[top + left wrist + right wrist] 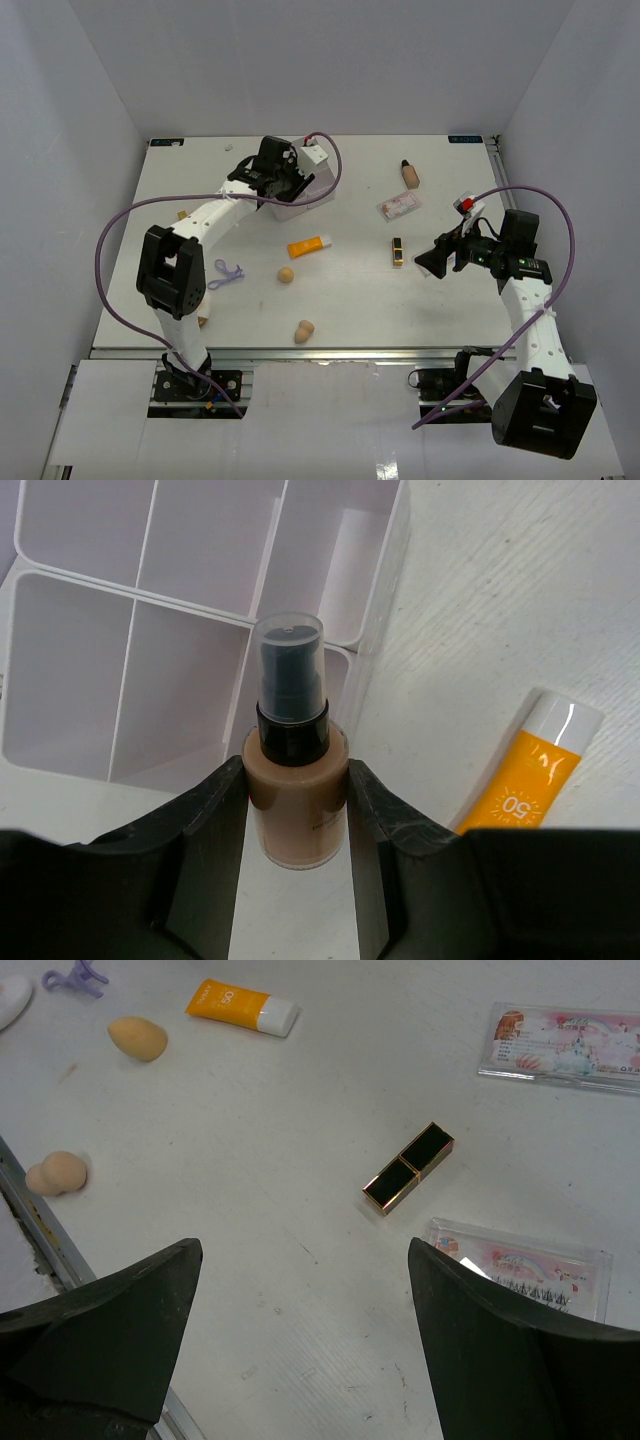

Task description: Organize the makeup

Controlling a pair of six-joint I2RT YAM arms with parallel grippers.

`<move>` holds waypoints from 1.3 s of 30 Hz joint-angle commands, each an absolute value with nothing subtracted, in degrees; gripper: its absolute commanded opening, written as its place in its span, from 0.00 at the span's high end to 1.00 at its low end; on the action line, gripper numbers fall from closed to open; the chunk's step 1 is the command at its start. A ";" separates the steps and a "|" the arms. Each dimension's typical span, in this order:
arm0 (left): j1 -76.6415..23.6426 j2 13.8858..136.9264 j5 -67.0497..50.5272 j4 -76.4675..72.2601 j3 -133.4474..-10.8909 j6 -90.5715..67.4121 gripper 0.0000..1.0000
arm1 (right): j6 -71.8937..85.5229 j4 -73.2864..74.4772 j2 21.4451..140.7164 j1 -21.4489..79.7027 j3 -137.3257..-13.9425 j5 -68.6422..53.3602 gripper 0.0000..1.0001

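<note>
L arm [213, 216] stretched fwd, jaws clamped; R arm [535, 322] raised, jaws wide.

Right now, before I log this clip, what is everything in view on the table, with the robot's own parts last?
white compartmented plastic box: one, white, far side of the table, under the left gripper
held skin-tone bottle: one, dark pump and clear cap, upright by the box's edge
second skin-tone bottle: one, dark cap, far side, right of centre
orange tube: one, white cap, lying mid-table
beige sponges: two, mid-table and near edge
black-gold lipstick: one, lying ahead of the right gripper
clear pinkish packets: two, right side, second
purple loop: one, beside the left arm
left gripper: shut on the held bottle
right gripper: open, empty
</note>
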State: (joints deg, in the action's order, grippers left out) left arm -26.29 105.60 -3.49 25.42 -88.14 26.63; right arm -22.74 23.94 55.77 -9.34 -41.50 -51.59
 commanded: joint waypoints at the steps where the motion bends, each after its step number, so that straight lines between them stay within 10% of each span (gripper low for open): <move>1: -26.54 105.76 -0.16 23.30 -90.46 31.84 0.97 | -23.38 23.99 56.09 -9.09 -43.24 -53.09 0.10; 19: -26.81 111.10 4.95 22.93 -91.84 36.04 0.88 | -23.64 23.99 56.60 -9.06 -43.07 -53.17 0.10; 32: -27.96 110.64 8.97 21.45 -90.80 36.12 0.43 | -23.82 24.08 56.43 -9.15 -43.07 -52.91 0.10; 39: -28.24 109.57 9.55 21.12 -90.23 35.74 0.38 | -23.82 23.99 56.66 -9.23 -43.15 -52.91 0.10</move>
State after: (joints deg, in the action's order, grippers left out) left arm -27.94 112.27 8.42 22.80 -89.19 35.75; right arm -23.00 23.94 56.42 -9.34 -41.50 -51.59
